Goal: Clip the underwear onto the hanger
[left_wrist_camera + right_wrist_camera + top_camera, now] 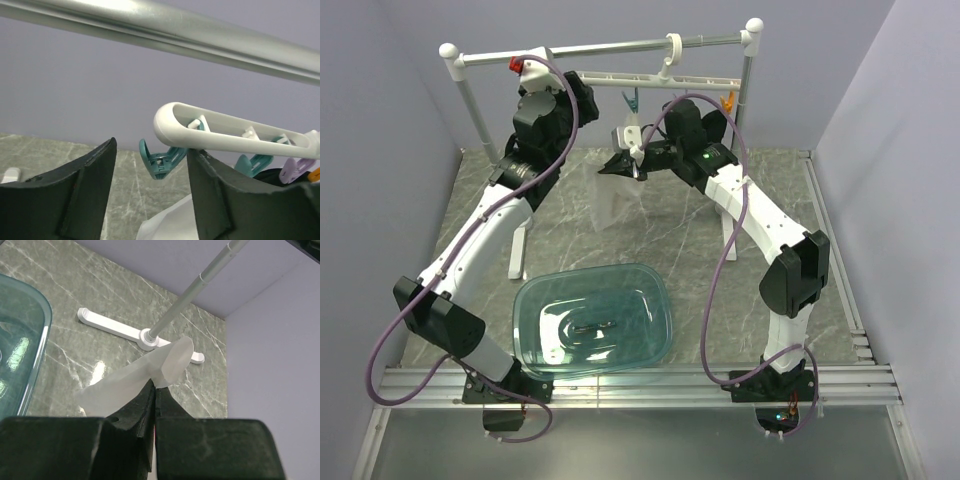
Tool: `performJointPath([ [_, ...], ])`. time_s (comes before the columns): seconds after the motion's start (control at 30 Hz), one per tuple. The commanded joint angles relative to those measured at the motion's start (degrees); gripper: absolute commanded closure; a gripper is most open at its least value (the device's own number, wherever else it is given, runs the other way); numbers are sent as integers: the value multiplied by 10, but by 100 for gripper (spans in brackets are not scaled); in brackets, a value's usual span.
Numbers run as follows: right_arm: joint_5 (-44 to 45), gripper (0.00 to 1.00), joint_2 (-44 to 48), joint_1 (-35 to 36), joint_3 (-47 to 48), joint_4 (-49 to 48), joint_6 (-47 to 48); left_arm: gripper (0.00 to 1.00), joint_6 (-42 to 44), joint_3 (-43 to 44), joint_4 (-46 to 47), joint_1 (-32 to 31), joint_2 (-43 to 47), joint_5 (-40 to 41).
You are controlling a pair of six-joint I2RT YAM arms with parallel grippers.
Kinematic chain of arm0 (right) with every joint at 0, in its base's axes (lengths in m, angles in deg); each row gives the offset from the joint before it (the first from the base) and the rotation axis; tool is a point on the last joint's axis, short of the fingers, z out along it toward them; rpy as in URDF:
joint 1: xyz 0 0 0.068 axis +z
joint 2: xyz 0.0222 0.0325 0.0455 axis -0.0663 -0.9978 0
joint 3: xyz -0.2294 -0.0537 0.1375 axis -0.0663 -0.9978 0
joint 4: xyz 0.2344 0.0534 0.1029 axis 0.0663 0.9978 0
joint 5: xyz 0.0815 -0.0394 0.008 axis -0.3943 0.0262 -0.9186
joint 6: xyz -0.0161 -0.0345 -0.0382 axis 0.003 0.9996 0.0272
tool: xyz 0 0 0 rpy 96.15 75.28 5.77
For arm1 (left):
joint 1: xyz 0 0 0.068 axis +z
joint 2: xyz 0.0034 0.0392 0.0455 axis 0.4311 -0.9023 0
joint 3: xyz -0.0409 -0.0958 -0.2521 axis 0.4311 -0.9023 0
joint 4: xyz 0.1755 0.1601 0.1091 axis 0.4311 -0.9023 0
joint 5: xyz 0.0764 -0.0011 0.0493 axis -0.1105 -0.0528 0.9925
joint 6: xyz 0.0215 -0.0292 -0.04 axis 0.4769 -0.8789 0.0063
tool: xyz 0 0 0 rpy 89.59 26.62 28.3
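Observation:
The hanger (655, 76) hangs by its hook from the rail, with a teal peg (631, 101) and an orange peg (727, 101) showing below it. My left gripper (582, 95) is open at the hanger's left end. In the left wrist view the hanger's rounded end (175, 120) and the first teal peg (162, 160) lie between my open fingers (95, 170); a second teal peg (250, 165) and a purple peg (292, 170) sit further along. My right gripper (633, 160) is shut on the white underwear (615, 200), holding it just below the teal peg. The cloth (145, 377) drapes left from the closed jaws.
The grey metal rail (610, 47) on grey posts (472, 100) spans the back. A teal transparent bin (592, 320) sits at the near middle, also in the right wrist view (20, 340). The rail's white foot (145, 335) lies on the marble floor. Walls close in left and right.

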Motion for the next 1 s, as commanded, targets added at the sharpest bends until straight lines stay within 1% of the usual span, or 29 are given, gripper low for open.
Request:
performJointPath([
  [0.0,4,100,11,4,3,-17,0,38,-4,29,3,-2,4,15],
  [0.03,4,100,12,4,3,-16,2,43,-4,29,3,-1,5,12],
  [0.07,6,100,11,4,4,-17,4,51,-4,29,4,-1,6,12],
  [0.17,10,100,10,3,7,-20,0,65,1,28,5,-2,9,4],
  [0.27,11,100,7,4,15,-23,-8,73,4,25,3,0,13,-13],
  [0.33,13,100,5,3,22,-27,-16,77,-2,19,4,2,18,-27],
  [0.37,12,100,4,3,25,-28,-20,81,-3,17,5,3,19,-38],
  [0.4,12,100,3,3,29,-27,-20,82,-6,17,3,4,20,-42],
  [0.43,12,100,3,2,30,-26,-20,82,-6,18,0,5,20,-46],
  [0.5,12,100,4,3,27,-29,-22,75,-3,13,-2,5,23,-47],
  [0.53,12,100,5,3,25,-30,-21,70,-1,10,-1,5,27,-47],
  [0.57,11,100,5,2,23,-31,-22,60,1,8,-1,5,27,-44],
  [0.6,12,100,6,3,20,-33,-24,57,5,7,0,6,27,-39],
  [0.7,10,100,11,3,8,-45,-31,53,20,10,14,6,26,-22],
  [0.8,9,100,15,3,1,-53,-32,47,33,22,25,5,15,-11],
  [0.87,11,100,17,3,0,-52,-32,47,40,23,28,6,11,-9],
  [0.97,12,100,18,2,-2,-52,-31,49,49,14,74,5,13,-8],
])
